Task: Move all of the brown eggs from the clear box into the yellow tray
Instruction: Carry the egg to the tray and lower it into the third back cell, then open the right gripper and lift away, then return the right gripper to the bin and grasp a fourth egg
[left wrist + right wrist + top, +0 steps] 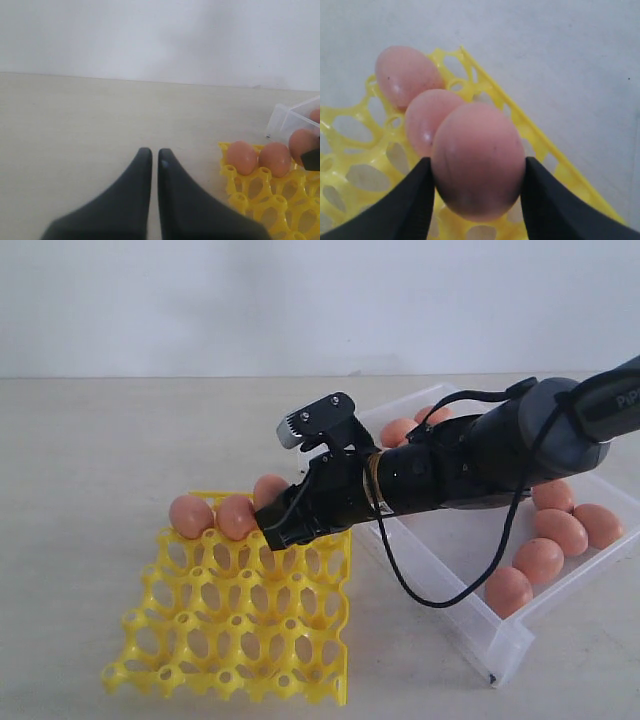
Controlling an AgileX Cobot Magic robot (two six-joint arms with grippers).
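Observation:
My right gripper (272,512) reaches across to the back row of the yellow tray (240,640) and is shut on a brown egg (268,486). In the right wrist view that egg (477,155) sits between the two black fingers (410,200), just above a tray cup (540,142). Beside it, two eggs (190,515) (236,517) rest in the back-row cups. Several more eggs (538,560) lie in the clear box (470,620) at the right. My left gripper (154,152) is shut on nothing, over bare table left of the tray (265,200); the exterior view does not show it.
A black cable (440,595) hangs from the right arm over the near wall of the clear box. The tray's front rows of cups (220,660) hold nothing. A pale wall (300,300) stands behind the table.

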